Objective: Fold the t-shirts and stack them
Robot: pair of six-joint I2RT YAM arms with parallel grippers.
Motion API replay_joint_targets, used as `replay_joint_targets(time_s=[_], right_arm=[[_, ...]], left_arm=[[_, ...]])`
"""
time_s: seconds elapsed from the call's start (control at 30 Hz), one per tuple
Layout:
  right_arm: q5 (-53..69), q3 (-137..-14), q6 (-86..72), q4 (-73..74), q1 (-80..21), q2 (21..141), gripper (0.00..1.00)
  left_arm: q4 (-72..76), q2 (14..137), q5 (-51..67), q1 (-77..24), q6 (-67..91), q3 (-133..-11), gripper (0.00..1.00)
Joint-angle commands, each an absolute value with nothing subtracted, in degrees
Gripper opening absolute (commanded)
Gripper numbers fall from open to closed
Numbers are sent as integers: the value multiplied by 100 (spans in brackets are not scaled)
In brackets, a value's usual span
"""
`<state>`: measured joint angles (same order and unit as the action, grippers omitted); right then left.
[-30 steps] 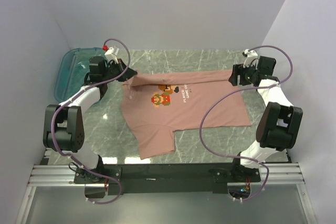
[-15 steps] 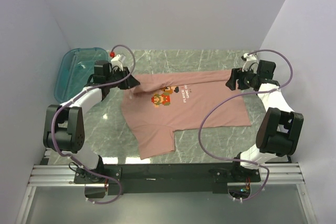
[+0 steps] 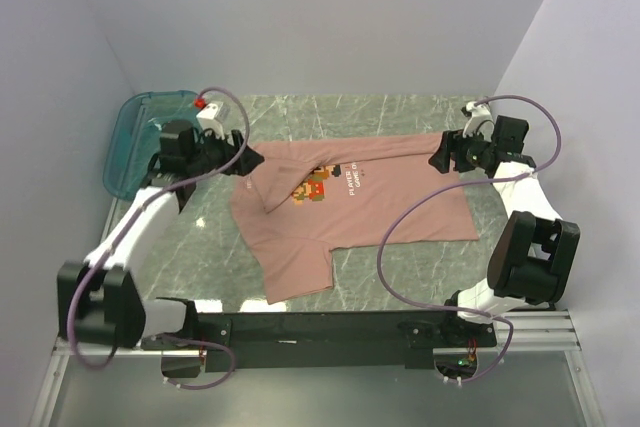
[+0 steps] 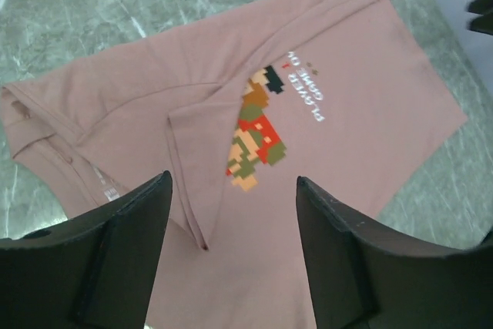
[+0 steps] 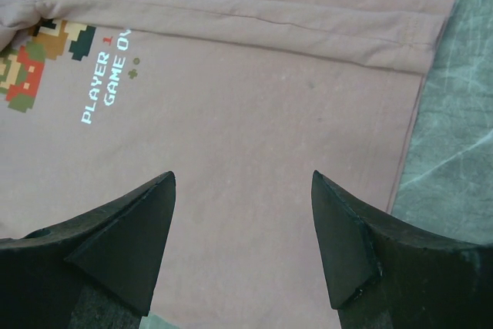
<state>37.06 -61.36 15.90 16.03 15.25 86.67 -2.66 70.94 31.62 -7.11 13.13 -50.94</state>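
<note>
The salmon-pink t-shirt lies flat on the marble table, print up, with its far edge folded over along the top. A folded flap lies across its left part and partly covers the pixel print. My left gripper hovers open over the shirt's left end; its fingers hold nothing. My right gripper hovers open above the shirt's right end, also empty. Both wrist views show the cloth between my open jaws: left gripper, right gripper, t-shirt.
A teal translucent bin stands at the far left, behind my left arm. One sleeve reaches toward the near edge. Bare marble tabletop shows behind and in front of the shirt. White walls close in on three sides.
My left gripper has opened and let go of the shirt's left edge, which now lies as a flap on the shirt. The left arm's base has swung left. The right gripper stayed open.
</note>
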Motion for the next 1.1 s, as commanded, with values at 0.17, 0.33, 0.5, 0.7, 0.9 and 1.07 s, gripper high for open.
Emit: replay_joint_targets(time_s=[0.17,0.33,0.5,0.7,0.9,1.07], right_arm=[[4131,-6108,1617,1731,1608,8578,78],[4175,-6117,1652,1775,1661,8666,78],[4210,-6126,1652,1784,1696,8736,78],[4236,-6117,1644,1793,1731,8745,78],[4315,-6117,1644,1793,1767,8771,78],[4342,-6117,1635,1802,1793,8780,78]], left_arm=[[-729,9330,3279,-843,1187,-6459,66],[-1133,10334,3261,-1002,1037,-7355,64],[-1309,11047,3182,-1195,958,-7874,65],[-1520,11531,2918,-1345,897,-8287,63],[-1591,11689,2532,-1397,826,-8367,62],[-1643,11847,2549,-1459,765,-8481,56]])
